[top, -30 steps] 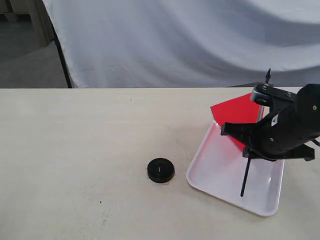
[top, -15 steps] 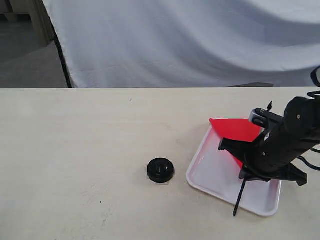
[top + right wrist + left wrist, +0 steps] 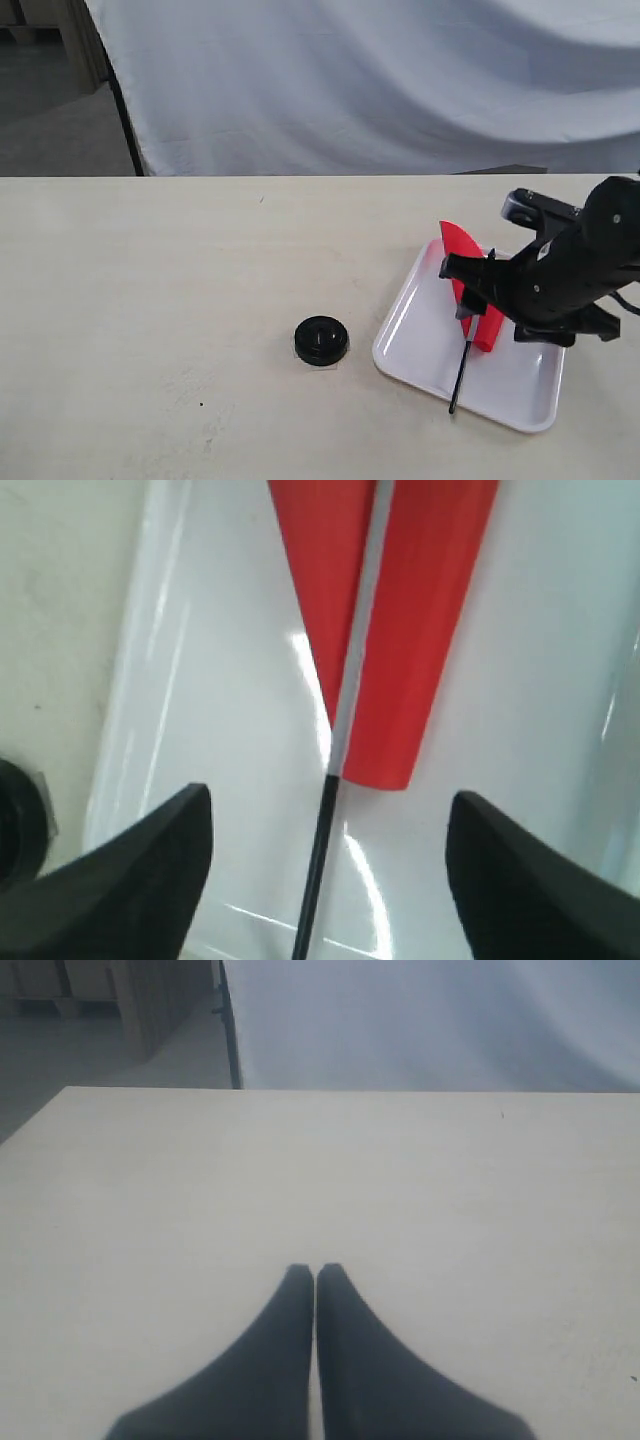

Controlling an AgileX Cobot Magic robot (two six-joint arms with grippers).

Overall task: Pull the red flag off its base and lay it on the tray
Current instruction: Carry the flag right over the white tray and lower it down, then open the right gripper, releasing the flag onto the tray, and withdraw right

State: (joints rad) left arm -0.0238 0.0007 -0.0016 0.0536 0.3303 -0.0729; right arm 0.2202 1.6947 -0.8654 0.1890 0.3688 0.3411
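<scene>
The red flag lies on the white tray, cloth folded along its pole. The pole's black end reaches the tray's near rim. My right gripper hovers just above it, open. In the right wrist view the red flag and its pole lie free on the tray between the spread fingers of the right gripper. The black round base stands alone on the table, left of the tray. My left gripper is shut over bare tabletop, holding nothing.
A pale wooden table holds everything. A white cloth backdrop hangs behind its far edge. The base shows at the edge of the right wrist view, beside the tray's rim.
The right gripper came down slightly with the flag, tipped it from upright to flat on the tray, and opened. The base and the left gripper stayed put.
</scene>
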